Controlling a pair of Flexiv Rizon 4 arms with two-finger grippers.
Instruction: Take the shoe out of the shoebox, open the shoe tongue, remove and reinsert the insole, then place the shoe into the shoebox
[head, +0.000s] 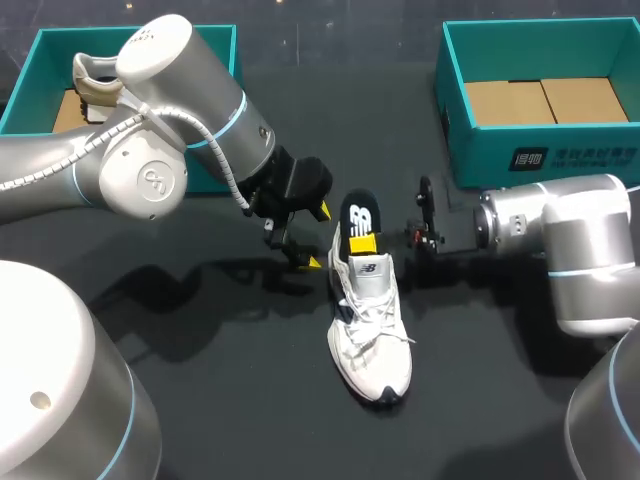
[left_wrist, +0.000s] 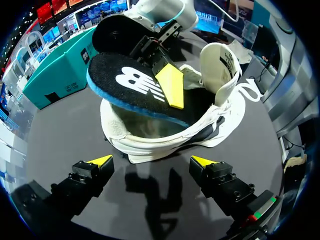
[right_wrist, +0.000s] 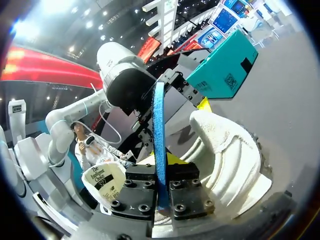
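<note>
A white shoe (head: 371, 335) lies on the dark table, toe toward me. Its black insole (head: 358, 215) stands half out of the heel opening. My right gripper (head: 362, 243) is shut on the insole from the right. In the right wrist view the insole's blue edge (right_wrist: 159, 135) runs up between the fingers of the right gripper (right_wrist: 161, 175), with the shoe's white heel (right_wrist: 225, 150) beside it. My left gripper (head: 316, 237) hangs open just left of the heel. In the left wrist view the left gripper (left_wrist: 151, 161) is open and empty, and the shoe (left_wrist: 165, 137) and insole (left_wrist: 130, 85) lie just ahead.
A teal shoebox (head: 205, 45) at the back left holds a second shoe (head: 92, 82), partly hidden by my left arm. A second teal shoebox (head: 455, 120) with a cardboard floor stands at the back right, close behind my right arm.
</note>
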